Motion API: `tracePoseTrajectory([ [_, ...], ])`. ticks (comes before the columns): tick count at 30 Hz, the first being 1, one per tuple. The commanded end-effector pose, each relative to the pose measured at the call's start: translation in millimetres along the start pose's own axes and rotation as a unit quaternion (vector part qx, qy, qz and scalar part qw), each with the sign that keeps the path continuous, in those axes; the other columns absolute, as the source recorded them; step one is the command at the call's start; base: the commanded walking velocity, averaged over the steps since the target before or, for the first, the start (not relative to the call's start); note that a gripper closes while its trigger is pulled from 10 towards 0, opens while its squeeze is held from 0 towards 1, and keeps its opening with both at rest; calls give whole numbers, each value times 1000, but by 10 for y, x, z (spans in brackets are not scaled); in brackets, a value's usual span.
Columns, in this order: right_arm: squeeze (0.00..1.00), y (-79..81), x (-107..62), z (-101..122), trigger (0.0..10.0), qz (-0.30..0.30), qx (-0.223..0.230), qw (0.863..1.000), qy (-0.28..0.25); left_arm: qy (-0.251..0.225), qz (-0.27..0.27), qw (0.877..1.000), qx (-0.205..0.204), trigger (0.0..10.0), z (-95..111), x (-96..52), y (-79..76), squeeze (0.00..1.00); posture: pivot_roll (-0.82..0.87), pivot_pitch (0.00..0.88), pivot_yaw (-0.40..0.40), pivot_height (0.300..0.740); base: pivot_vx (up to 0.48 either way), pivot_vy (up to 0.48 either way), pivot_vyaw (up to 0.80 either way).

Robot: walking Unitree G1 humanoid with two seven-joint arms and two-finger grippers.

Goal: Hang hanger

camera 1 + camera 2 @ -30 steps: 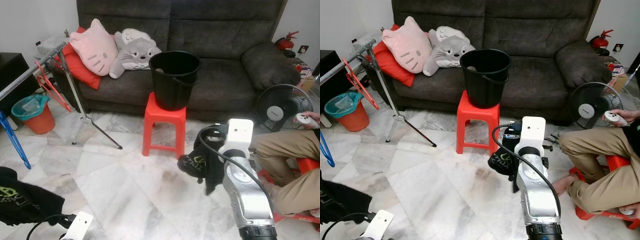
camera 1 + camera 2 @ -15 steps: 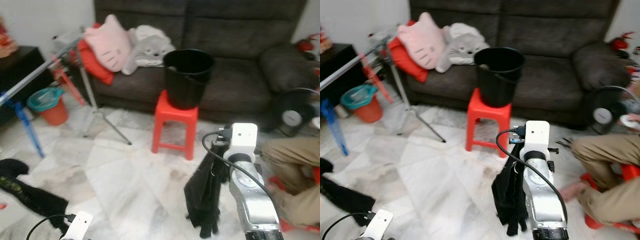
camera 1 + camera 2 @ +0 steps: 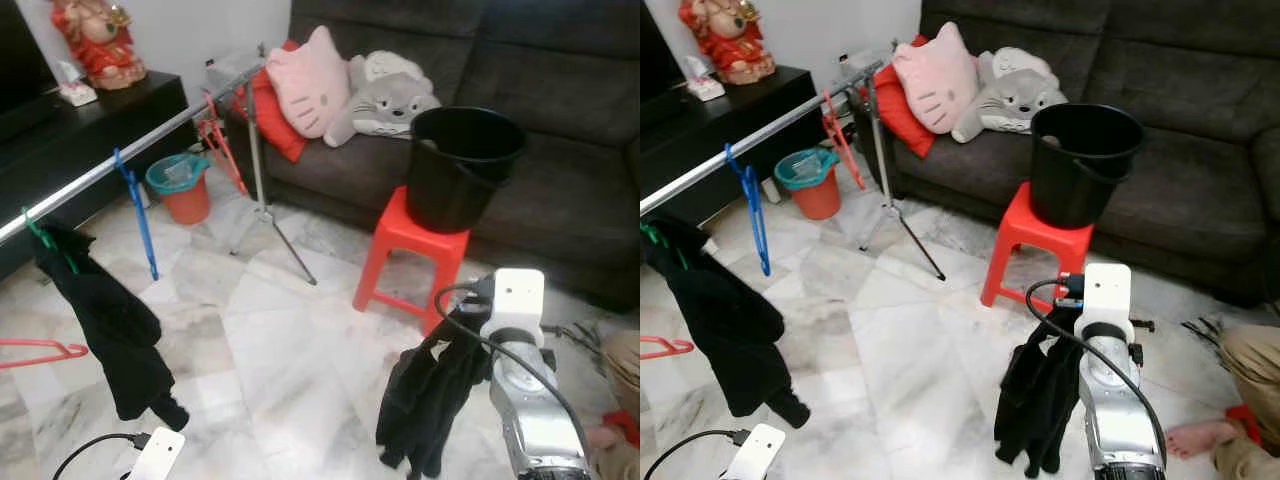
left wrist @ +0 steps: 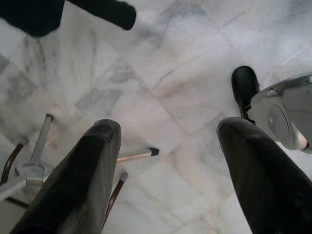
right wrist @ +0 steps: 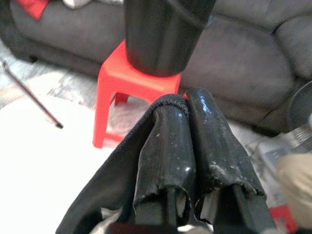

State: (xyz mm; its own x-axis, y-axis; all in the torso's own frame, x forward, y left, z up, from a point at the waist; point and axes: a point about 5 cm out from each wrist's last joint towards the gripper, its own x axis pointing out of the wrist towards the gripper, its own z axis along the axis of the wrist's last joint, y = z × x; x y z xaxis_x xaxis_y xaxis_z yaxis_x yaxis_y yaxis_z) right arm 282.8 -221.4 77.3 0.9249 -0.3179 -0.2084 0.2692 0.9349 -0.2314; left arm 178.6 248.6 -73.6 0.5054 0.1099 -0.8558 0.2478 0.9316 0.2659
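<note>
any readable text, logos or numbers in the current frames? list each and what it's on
None can be read.
Black garment in the right gripper: no print shows in these frames.
Black garment on the rail: no print visible.
Black bucket: no label visible.
Small box on the dark cabinet: too small to tell if it bears text.
Pink cat-face cushion: a face drawn on it, no words.

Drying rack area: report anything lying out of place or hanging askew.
A red hanger hangs from the rack rail. The black garment on the rail hangs bunched and lopsided. The right gripper holds another black garment, jaws shut on a fold rather than a hanger.
</note>
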Motion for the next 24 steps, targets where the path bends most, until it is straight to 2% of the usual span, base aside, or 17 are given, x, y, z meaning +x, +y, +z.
tracePoseTrajectory([
  [1,0,-74,10,-28,10000,-16,6,1000,-3,6,-4,1000,-10,10000,-42,-4,-12,0,-150,0,23,740,0,0,800],
  [7,0,-97,5,-33,10000,-21,13,1000,-8,5,-4,1000,-14,10000,-48,-6,-10,0,-150,0,23,740,0,0,800],
  [15,0,-55,49,71,10000,-13,18,999,-32,4,-4,1000,-11,10000,-51,-7,-7,0,-147,0,24,740,0,0,800],
  [24,0,-35,38,76,10000,-8,17,999,-36,2,-5,1000,-13,10000,-52,-7,-16,0,-148,0,21,740,0,0,800],
])
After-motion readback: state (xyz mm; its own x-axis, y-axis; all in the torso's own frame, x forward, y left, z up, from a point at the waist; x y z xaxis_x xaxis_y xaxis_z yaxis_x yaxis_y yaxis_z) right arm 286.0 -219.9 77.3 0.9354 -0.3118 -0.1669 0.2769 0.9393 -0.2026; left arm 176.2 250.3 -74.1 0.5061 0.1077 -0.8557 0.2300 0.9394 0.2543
